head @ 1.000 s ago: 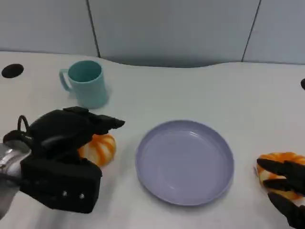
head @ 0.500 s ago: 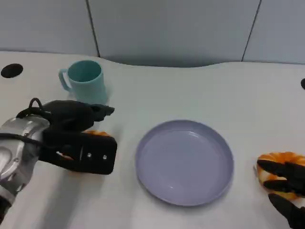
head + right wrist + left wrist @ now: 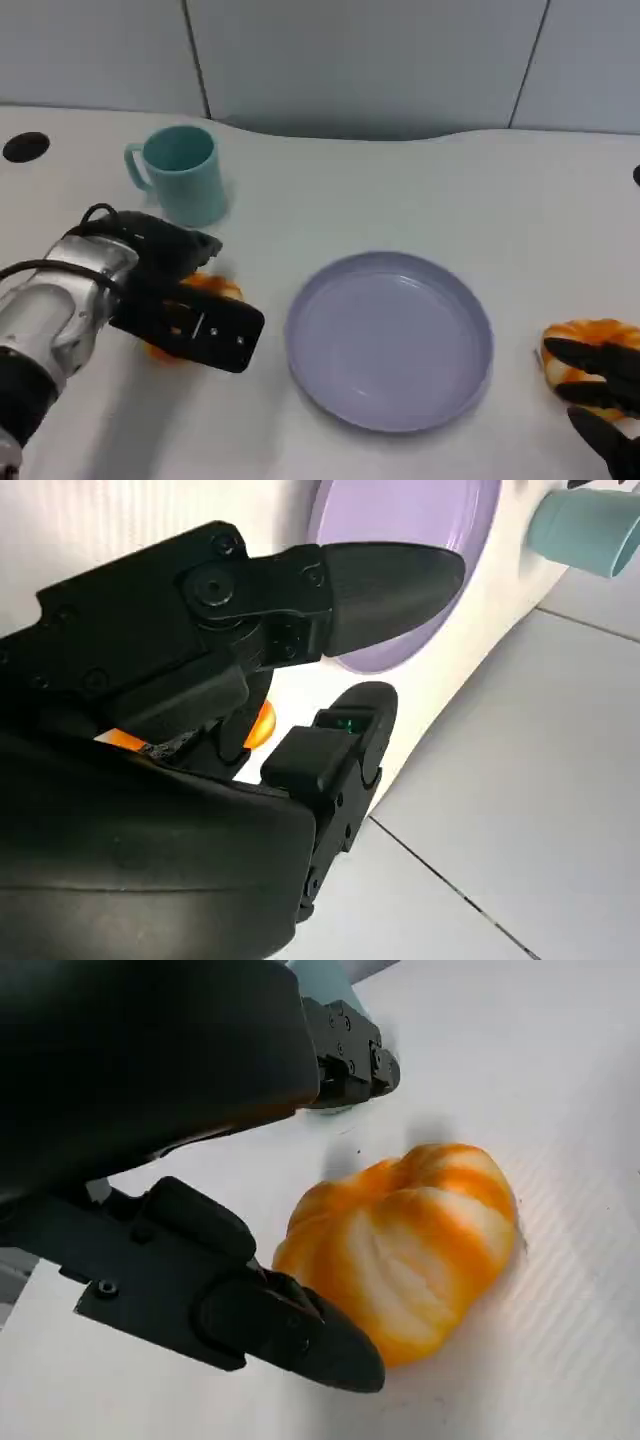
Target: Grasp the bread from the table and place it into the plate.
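Observation:
An orange-and-white striped bread [image 3: 212,288] shaped like a small pumpkin lies on the white table, left of the lilac plate [image 3: 388,340]. My left hand [image 3: 175,300] is lowered over it and hides most of it. In the left wrist view the bread [image 3: 410,1245] lies between the spread fingers; one fingertip [image 3: 330,1350] touches its near side, while the others [image 3: 345,1055] stay apart from it. A second orange bread [image 3: 588,333] lies right of the plate, with my right hand [image 3: 605,400] resting over its near edge, fingers apart. A sliver of that bread [image 3: 260,725] peeks out between those fingers.
A teal mug [image 3: 182,175] stands behind the left bread, close to my left hand. Dark round holes [image 3: 25,147] sit in the tabletop at the far left and at the right edge. Grey wall panels close the back.
My left hand has come down from above the bread and turned, so its fingers now straddle the bread on the table. The right hand has barely moved.

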Available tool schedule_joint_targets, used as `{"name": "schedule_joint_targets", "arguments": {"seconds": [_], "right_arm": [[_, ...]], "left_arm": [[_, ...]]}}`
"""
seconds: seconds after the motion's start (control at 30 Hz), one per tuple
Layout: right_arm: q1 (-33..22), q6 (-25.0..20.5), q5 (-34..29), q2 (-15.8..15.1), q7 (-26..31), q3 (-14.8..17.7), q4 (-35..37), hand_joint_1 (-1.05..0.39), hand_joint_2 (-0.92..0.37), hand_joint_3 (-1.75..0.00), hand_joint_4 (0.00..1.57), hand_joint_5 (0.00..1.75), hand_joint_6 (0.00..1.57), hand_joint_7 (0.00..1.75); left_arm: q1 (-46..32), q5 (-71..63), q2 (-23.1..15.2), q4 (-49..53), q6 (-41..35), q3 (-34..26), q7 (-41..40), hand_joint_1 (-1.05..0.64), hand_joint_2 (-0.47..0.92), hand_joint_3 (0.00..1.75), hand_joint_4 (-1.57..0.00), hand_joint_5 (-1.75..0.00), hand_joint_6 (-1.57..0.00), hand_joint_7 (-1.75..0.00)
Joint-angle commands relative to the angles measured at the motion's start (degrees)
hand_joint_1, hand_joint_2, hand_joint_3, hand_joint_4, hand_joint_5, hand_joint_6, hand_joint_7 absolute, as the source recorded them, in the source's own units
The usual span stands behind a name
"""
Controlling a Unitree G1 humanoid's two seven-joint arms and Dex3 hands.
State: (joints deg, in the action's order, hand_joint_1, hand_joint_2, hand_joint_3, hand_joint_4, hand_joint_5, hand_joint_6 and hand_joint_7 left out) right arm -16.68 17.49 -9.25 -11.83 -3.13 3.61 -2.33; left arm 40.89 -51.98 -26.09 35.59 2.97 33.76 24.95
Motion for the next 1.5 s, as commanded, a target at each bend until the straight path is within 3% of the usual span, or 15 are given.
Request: {"name": "schedule_joint_targets", "arguments": {"seconds": [0.03, 0.27, 0.6, 0.83, 1.0, 1.03, 1.13, 1.2, 1.33, 1.37, 1.47, 1.5], "right_arm": [[-0.8, -1.2, 0.9, -0.3, -0.1, 0.9, -1.6, -0.39, -0.92, -0.37, 0.79, 0.30, 0.79, 0.00], [-0.7, -0.9, 1.8, -0.4, -0.3, 0.9, -1.6, -0.40, -0.92, -0.37, 0.80, 0.30, 0.79, 0.00], [-0.6, 1.1, 2.2, -0.2, 0.3, 1.5, -1.1, -0.39, -0.92, -0.38, 0.79, 0.28, 0.79, 0.00], [-1.0, 0.8, 2.8, 0.3, 0.2, 1.7, -1.8, -0.39, -0.92, -0.38, 0.79, 0.27, 0.79, 0.00], [-1.3, 1.3, 2.4, 0.2, 0.4, 2.0, -2.0, -0.39, -0.92, -0.38, 0.80, 0.27, 0.79, 0.00], [-1.4, 1.2, 2.4, 0.2, 0.4, 2.0, -2.1, -0.39, -0.92, -0.38, 0.80, 0.27, 0.79, 0.00], [-1.4, 1.2, 2.4, 0.1, 0.3, 2.1, -2.1, -0.38, -0.92, -0.38, 0.80, 0.27, 0.78, 0.00], [-1.5, 1.0, 2.3, 0.1, 0.3, 2.1, -2.2, -0.38, -0.92, -0.38, 0.81, 0.27, 0.78, 0.00], [-1.7, 0.4, 1.9, 0.0, 0.3, 2.2, -2.8, -0.40, -0.92, -0.37, 0.81, 0.27, 0.78, 0.00], [-1.7, 0.6, 1.7, 0.0, 0.3, 2.2, -2.7, -0.39, -0.92, -0.38, 0.80, 0.27, 0.78, 0.00], [-1.6, 1.1, 2.0, 0.0, 0.2, 2.2, -2.3, -0.39, -0.92, -0.38, 0.80, 0.27, 0.78, 0.00], [-1.6, 1.0, 2.3, 0.2, 0.2, 2.2, -2.4, -0.39, -0.92, -0.38, 0.81, 0.27, 0.78, 0.00]], "left_arm": [[2.4, -2.1, 1.8, 6.1, 1.1, 3.0, -3.5, -0.92, 0.91, 0.10, 0.00, 0.00, -0.07, -0.01], [3.6, -1.8, 4.5, 13.1, 2.0, 4.2, -8.2, -0.86, 0.92, 0.16, -0.01, 0.00, -0.08, -0.01], [7.9, 0.5, 9.5, 27.7, 4.6, 4.7, -12.3, -0.92, 0.92, 0.28, 0.00, 0.00, -0.04, -0.01], [8.4, 0.9, 10.6, 32.5, 5.9, 5.6, -16.2, -0.91, 0.92, 0.33, 0.00, 0.00, -0.04, -0.01], [6.7, -2.3, 11.5, 37.0, 5.1, 9.2, -28.8, -0.73, 0.92, 0.18, -0.09, -0.04, -0.02, -0.01], [6.6, -2.2, 11.6, 37.4, 5.2, 9.4, -30.1, -0.62, 0.92, 0.18, -0.13, -0.06, -0.06, -0.02], [5.9, -1.2, 12.0, 38.2, 4.7, 8.6, -34.6, -0.56, 0.92, 0.28, -0.22, -0.09, -0.14, -0.04], [6.4, -1.1, 12.3, 38.5, 3.4, 8.7, -34.4, -0.44, 0.92, 0.33, -0.29, -0.12, -0.18, -0.04], [8.3, -1.5, 13.0, 39.5, 0.7, 9.6, -29.9, -0.30, 0.92, 0.19, -0.46, -0.19, -0.23, -0.03], [9.0, -2.0, 13.2, 39.8, -0.1, 10.2, -28.3, -0.28, 0.92, 0.09, -0.54, -0.55, -0.29, -0.02], [10.2, -3.2, 12.0, 40.2, 1.1, 11.9, -27.2, -0.31, 0.92, 0.04, -0.57, -1.17, -0.50, -0.04], [10.4, -3.2, 11.8, 40.2, 1.3, 12.1, -27.4, -0.35, 0.92, 0.05, -0.56, -1.30, -0.60, -0.06]]}}
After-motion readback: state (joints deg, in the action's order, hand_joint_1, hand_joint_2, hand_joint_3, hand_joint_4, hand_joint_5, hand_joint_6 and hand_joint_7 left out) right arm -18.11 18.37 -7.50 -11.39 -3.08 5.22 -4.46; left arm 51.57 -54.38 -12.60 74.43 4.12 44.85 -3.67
